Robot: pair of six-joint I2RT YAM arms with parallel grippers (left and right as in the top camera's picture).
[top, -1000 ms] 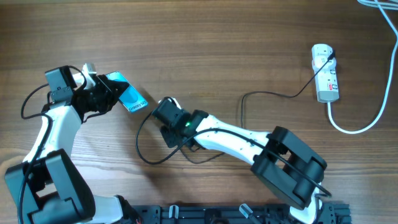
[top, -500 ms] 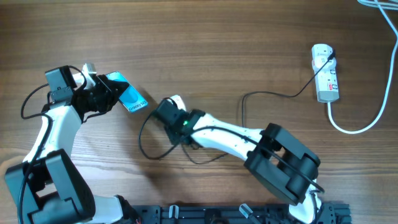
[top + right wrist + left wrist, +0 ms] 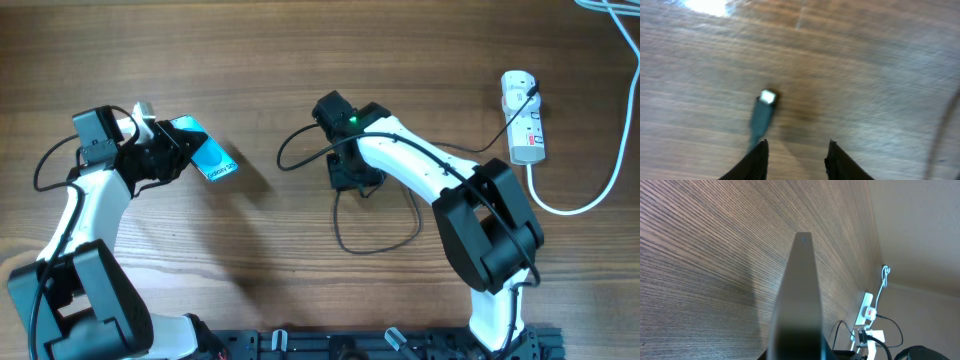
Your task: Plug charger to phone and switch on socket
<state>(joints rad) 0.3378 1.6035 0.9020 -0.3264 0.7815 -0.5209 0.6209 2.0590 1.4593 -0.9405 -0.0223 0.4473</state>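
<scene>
**Table stock: smartphone held, charger tip free, power strip plugged**

1. Power strip: white, elongated, with small red marks. It lies flat near one side edge of the wooden table and serves as the landmark for every entry below. A black plug sits in the end of the strip farther from the robot. A white lead leaves the nearer end and curves away. The switch position cannot be read.

2. Charger cable: thin and black. It runs from the plug across the table away from the strip, falls into 1 loose loop and passes under the right arm.

3. Connector tip: pale, small and blurred. It is well apart from the strip, over bare wood, with nothing fitted to it.

4. Right gripper: between the strip and the smartphone. Its 2 fingers stand apart, with bare wood showing in the gap. The cable end runs back toward 1 finger, but contact cannot be told.

5. Smartphone: turquoise screen with a paler oval. It is the item farthest from the strip and is held tilted, with its free end toward the strip's side. The left wrist view shows it edge-on as a dark slab.

6. Left gripper: clamped on the smartphone's end farthest from the strip.
</scene>
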